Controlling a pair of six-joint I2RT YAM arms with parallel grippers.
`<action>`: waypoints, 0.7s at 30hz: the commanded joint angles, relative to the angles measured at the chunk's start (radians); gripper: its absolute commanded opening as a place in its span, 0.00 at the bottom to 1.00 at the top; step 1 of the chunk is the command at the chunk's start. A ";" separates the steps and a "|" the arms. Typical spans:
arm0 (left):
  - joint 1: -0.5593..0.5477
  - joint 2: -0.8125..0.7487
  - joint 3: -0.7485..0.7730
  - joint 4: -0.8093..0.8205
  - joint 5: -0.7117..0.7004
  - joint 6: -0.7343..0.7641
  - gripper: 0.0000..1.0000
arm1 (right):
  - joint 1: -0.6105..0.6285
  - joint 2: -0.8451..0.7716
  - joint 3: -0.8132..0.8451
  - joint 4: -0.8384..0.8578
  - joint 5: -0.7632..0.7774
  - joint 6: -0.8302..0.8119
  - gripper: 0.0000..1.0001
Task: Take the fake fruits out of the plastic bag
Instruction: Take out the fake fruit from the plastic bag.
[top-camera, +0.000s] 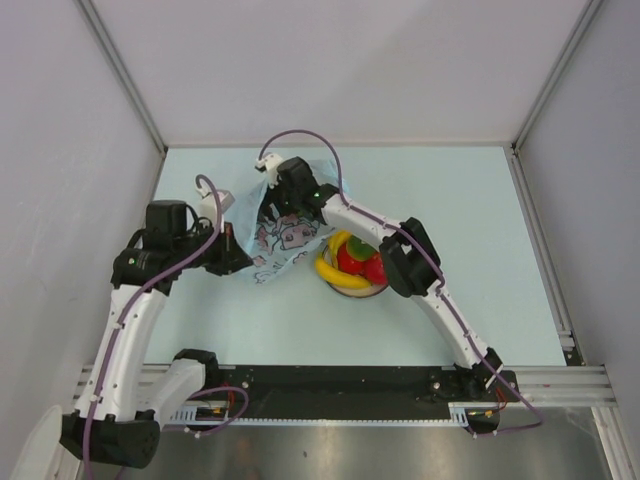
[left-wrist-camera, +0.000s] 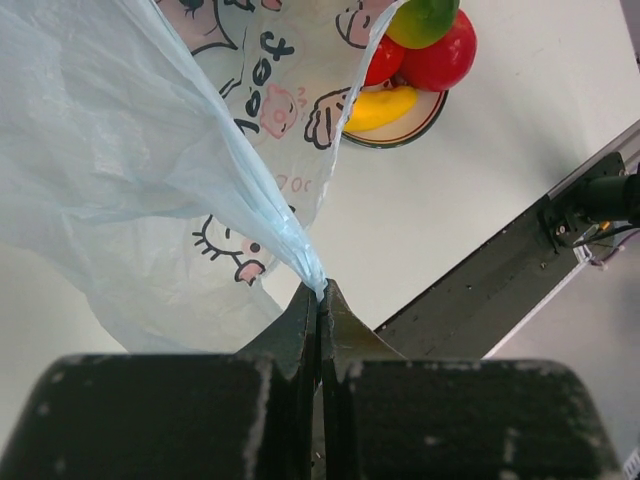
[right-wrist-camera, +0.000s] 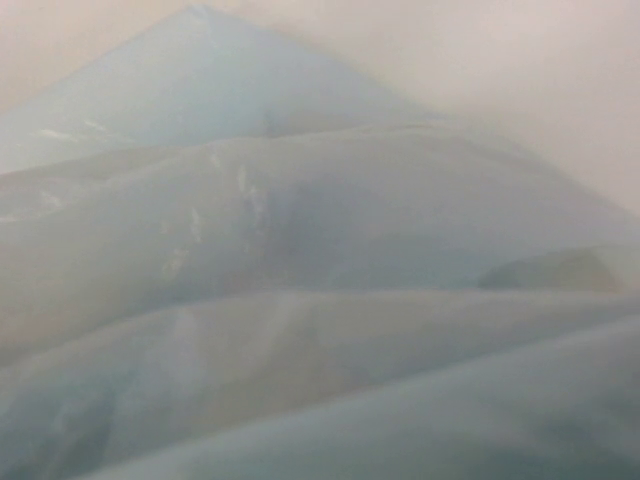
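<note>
The light-blue plastic bag (top-camera: 280, 238) with pink cartoon prints hangs stretched between my two grippers, left of table centre. My left gripper (top-camera: 235, 250) is shut on a gathered edge of the bag (left-wrist-camera: 150, 150); its jaws (left-wrist-camera: 320, 290) meet on the thin blue film. My right gripper (top-camera: 275, 195) is at the bag's far upper part, its fingers hidden by plastic; the right wrist view shows only blurred blue film (right-wrist-camera: 320, 300). A yellow banana (top-camera: 338, 272), red balls (top-camera: 362, 264) and a green-red fruit (top-camera: 358, 246) lie on a plate right of the bag. They also show in the left wrist view: banana (left-wrist-camera: 385, 105), red ball (left-wrist-camera: 440, 55).
The fruits rest on a round plate with a dark rim (top-camera: 366, 291), also in the left wrist view (left-wrist-camera: 425, 122). A black rail (top-camera: 340, 385) runs along the near table edge. Grey walls close the left, right and back sides.
</note>
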 joint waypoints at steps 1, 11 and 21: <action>0.008 -0.016 0.084 -0.053 0.021 0.024 0.00 | 0.001 -0.075 -0.035 0.059 0.161 -0.057 1.00; 0.008 -0.033 0.130 -0.094 0.011 0.054 0.00 | 0.004 -0.031 -0.062 0.121 0.300 -0.148 1.00; 0.006 -0.025 0.119 -0.079 0.012 0.053 0.00 | -0.004 -0.042 -0.061 0.187 0.350 -0.230 1.00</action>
